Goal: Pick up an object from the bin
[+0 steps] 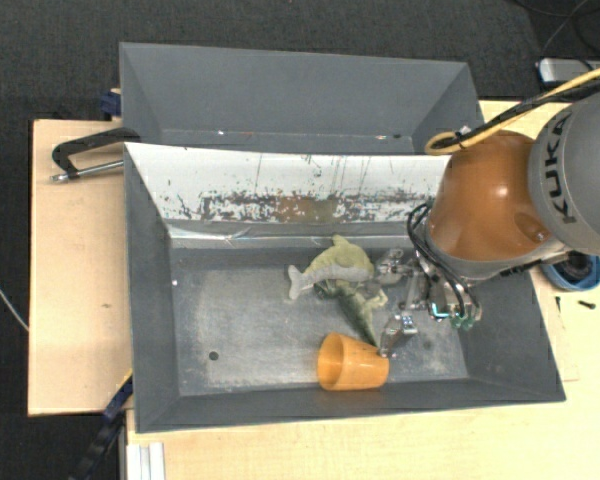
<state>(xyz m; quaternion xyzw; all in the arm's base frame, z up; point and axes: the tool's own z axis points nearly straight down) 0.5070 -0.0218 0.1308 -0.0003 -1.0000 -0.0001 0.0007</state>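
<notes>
Grey metal bin [150,318], few loose things on its floor. Reading the floor as a clock face:

- Orange plastic cup [352,363] at about 5 o'clock. It lies on its side, close to the front wall.
- Pale green soft toy [335,265] between centre and 12 o'clock, near the back wall. Possibly a fish or shark shape; the view is too poor to be sure.
- Dark green piece [358,308] runs from the toy toward 5 o'clock. Cannot tell whether it is part of the toy or a separate thing.

The arm comes in from 3 o'clock, with its orange cover [485,203] above the bin's right wall and a cable over the top. The claw [395,336] hangs low at about 4 o'clock on the floor. Its tip is just beside the orange cup, at the cup's 1 o'clock, and looks to be touching or nearly touching it. The dark green piece ends just to the claw's 10 o'clock.

Cannot tell if the claw is open or closed, because metal parts and wires clutter that spot. Nothing is seen gripped in it. The cup, the nearest thing to the claw, sits on the bin floor, not lifted. The toy is also on the floor, apart from the claw tip.
</notes>
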